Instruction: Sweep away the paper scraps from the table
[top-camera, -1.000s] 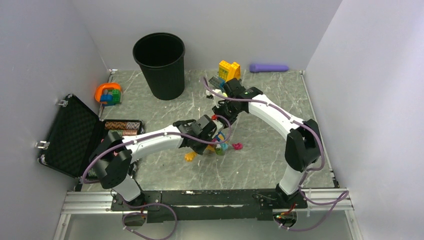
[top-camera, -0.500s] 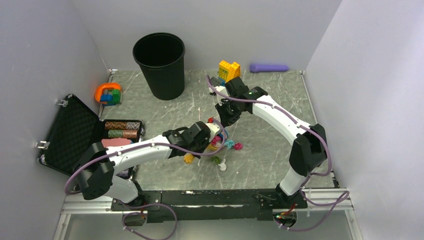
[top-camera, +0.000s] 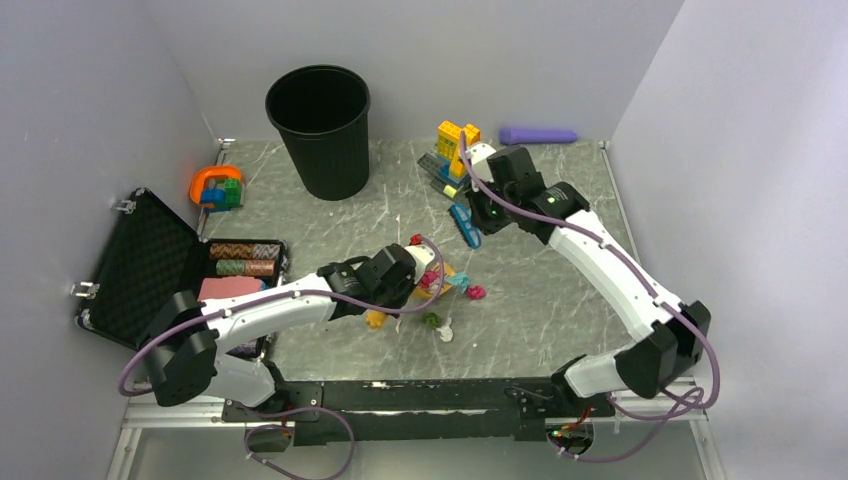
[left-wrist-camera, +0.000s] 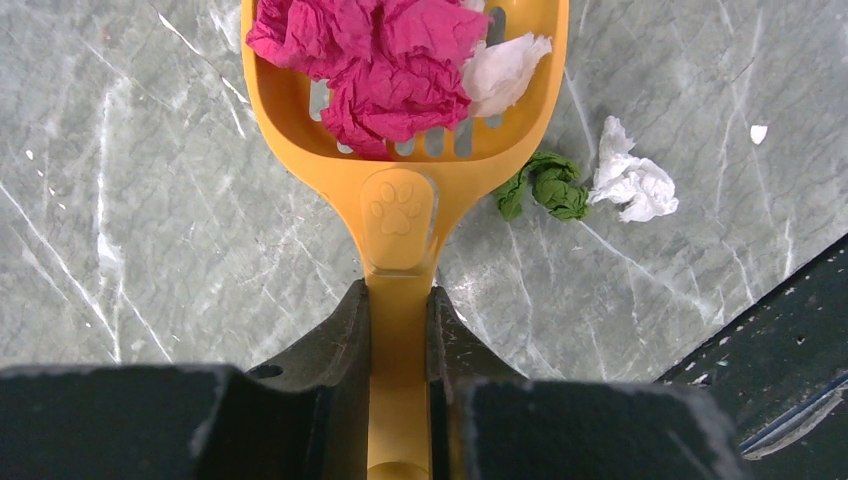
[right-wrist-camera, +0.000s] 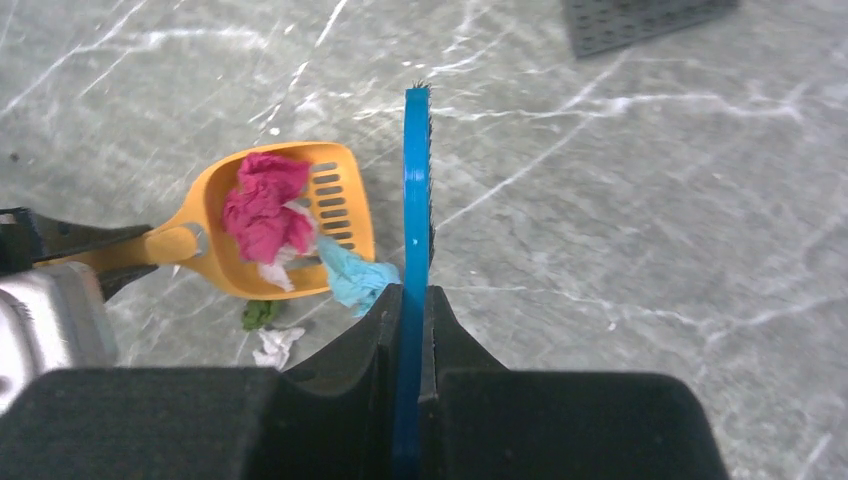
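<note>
- Grey-green marble table (top-camera: 560, 300) carries loose paper scraps (left-wrist-camera: 630, 185) just beside my orange scoop (left-wrist-camera: 400, 210); magenta ones lie inside.
- Left gripper (left-wrist-camera: 398, 300) pinches the scoop handle, so it sits low to catch.
- Right gripper (right-wrist-camera: 412, 300) is pressed onto a blue brush (right-wrist-camera: 416, 180), which I aim at the teal wad (right-wrist-camera: 350, 280).

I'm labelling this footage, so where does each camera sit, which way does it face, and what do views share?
Top external: high behind the bases, looking down on the table and black bin; left arm and right arm show.
Left wrist: on the left arm, looking down past the left end effector, shut on the orange scoop.
Right wrist: on the right arm, looking down past the right end effector, shut on a blue brush.
Shared: both wrist views show the scoop holding magenta scraps.
</note>
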